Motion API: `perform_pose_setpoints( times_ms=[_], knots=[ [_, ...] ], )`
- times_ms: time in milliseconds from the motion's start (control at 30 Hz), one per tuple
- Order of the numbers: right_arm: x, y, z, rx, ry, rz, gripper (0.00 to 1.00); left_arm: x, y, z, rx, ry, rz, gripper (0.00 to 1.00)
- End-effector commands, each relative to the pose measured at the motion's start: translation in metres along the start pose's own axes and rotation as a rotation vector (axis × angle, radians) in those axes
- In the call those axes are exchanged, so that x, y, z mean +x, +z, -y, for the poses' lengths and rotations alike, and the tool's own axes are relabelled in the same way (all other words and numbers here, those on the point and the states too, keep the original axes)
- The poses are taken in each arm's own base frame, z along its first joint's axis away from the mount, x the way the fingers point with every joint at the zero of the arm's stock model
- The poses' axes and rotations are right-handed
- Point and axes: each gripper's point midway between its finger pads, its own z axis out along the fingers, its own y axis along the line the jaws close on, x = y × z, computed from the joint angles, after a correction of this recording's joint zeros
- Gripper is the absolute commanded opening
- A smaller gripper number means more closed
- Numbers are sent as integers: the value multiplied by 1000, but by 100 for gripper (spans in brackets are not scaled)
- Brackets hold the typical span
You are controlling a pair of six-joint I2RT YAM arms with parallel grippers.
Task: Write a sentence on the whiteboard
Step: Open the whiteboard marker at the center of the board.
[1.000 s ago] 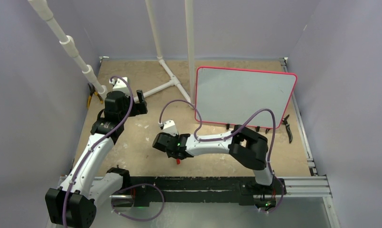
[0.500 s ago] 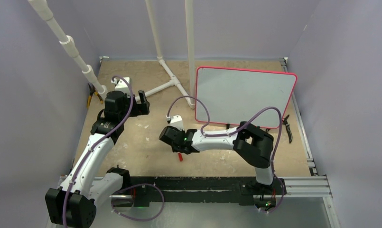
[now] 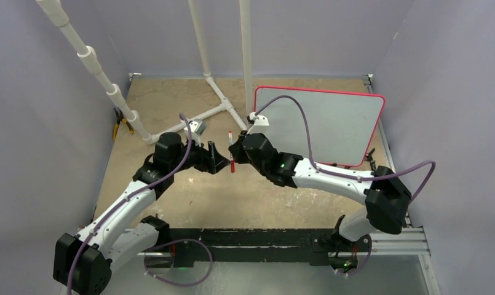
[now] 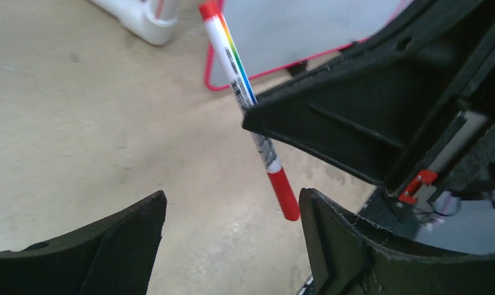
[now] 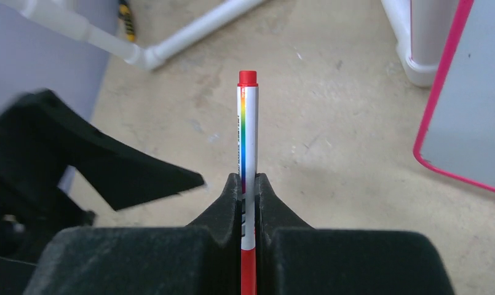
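Note:
My right gripper (image 3: 235, 153) (image 5: 249, 179) is shut on a white marker (image 3: 231, 150) (image 5: 248, 135) with a rainbow stripe and a red cap, held above the table. In the left wrist view the marker (image 4: 248, 101) hangs with its red cap (image 4: 285, 193) close to my left gripper's right finger. My left gripper (image 3: 219, 161) (image 4: 232, 212) is open, just left of the marker. The whiteboard (image 3: 315, 123) with its red-pink frame stands at the back right, its face blank; it also shows in the right wrist view (image 5: 472, 92). No sentence shows on it.
White PVC pipes (image 3: 223, 101) stand and lie at the back, one upright (image 3: 246, 55) beside the board's left edge. Yellow-handled pliers (image 3: 117, 128) lie at the far left, black pliers (image 3: 374, 161) at the board's right. Purple walls enclose the table.
My right gripper has lifted the marker from the near table and carried it back and up toward the board. My left gripper has swung right to meet it.

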Motion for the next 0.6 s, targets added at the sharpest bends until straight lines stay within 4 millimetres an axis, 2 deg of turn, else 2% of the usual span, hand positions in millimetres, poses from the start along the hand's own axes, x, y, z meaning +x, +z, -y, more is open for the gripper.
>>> perform_pose_setpoints(
  times_ms=[0, 133, 333, 467, 567],
  knots=[
    [-38, -12, -18, -90, 67, 145, 0, -17, -5, 52, 263, -40, 103, 77],
    [-49, -26, -25, -158, 108, 187, 0, -7, 1, 58, 303, -87, 78, 79],
    [-52, -33, -24, -174, 126, 197, 0, -3, 10, 59, 298, -90, 58, 76],
    [-51, -35, -27, -192, 137, 195, 0, -2, 17, 65, 314, -97, 45, 64],
    [-51, -36, -26, -195, 140, 197, 0, -2, 21, 70, 317, -88, 45, 47]
  ],
)
